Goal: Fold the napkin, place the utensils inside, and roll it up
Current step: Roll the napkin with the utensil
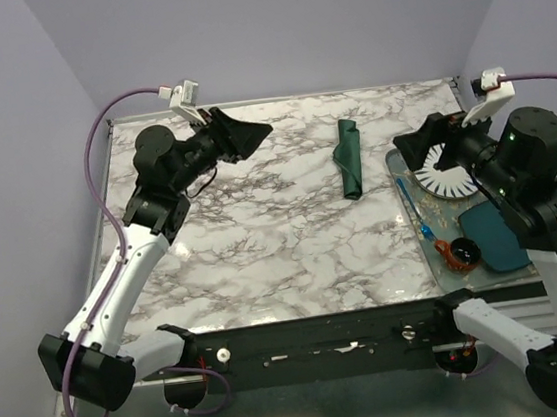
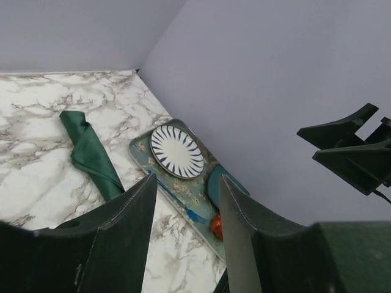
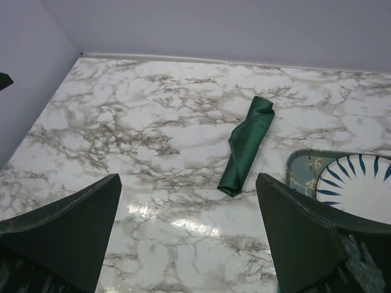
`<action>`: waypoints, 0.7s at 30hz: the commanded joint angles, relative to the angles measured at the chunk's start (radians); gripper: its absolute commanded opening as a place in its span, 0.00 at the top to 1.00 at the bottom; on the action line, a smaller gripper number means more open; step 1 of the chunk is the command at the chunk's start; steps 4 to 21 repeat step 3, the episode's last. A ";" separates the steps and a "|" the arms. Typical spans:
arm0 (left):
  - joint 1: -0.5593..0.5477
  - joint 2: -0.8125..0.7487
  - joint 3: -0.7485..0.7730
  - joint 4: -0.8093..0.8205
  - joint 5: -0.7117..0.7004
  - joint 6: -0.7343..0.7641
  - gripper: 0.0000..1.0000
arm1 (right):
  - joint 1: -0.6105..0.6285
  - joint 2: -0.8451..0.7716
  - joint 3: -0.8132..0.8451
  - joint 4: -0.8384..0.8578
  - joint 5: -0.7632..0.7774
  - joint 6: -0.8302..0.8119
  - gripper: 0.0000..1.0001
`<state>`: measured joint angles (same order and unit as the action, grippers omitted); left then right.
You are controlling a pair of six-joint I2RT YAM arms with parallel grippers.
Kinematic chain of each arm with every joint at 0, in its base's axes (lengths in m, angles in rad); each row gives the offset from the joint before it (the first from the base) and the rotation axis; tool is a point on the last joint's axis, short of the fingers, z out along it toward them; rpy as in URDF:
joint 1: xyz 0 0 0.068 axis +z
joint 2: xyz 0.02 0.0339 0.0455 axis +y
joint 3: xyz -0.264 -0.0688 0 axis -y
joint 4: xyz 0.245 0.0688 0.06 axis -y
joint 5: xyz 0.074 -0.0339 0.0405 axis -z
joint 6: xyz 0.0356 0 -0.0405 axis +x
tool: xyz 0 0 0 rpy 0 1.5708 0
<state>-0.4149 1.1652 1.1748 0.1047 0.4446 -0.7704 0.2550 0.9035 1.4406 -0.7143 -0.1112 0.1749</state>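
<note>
Left claw [image 1: 258,130] is up over the far-left tabletop [image 1: 262,241], released, fingers apart with nothing between them. Bare marble runs from it to the napkin [image 1: 350,160] - nothing in the way on that side.

The napkin lies right of centre toward the far edge, near the tray [image 1: 442,212] but not touching it, well apart from both claws.

The tray sits along the right edge. It carries a striped plate [image 1: 444,175] at the far end, a blue stick [image 1: 412,208] along its left side, then a teal oval dish [image 1: 493,239] and a small dark-and-orange item [image 1: 462,253] at the near end.

Right claw [image 1: 417,142] hangs over the tray's far end, partly covering the plate from the top view - wide open, empty.

Napkin itself: dark green, plain, rolled into a narrow twisted bundle. It lies lengthwise away from me, creased, with its far end bunched up. I can't tell what's inside the roll.
</note>
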 commanded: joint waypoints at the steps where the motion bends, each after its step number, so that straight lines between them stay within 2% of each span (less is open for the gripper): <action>1: -0.007 -0.012 0.046 -0.028 0.023 0.023 0.46 | -0.003 -0.020 -0.031 0.023 0.033 -0.002 0.00; 21: -0.007 -0.015 0.054 -0.028 0.023 0.023 0.45 | -0.002 -0.018 -0.029 0.016 0.018 -0.002 0.00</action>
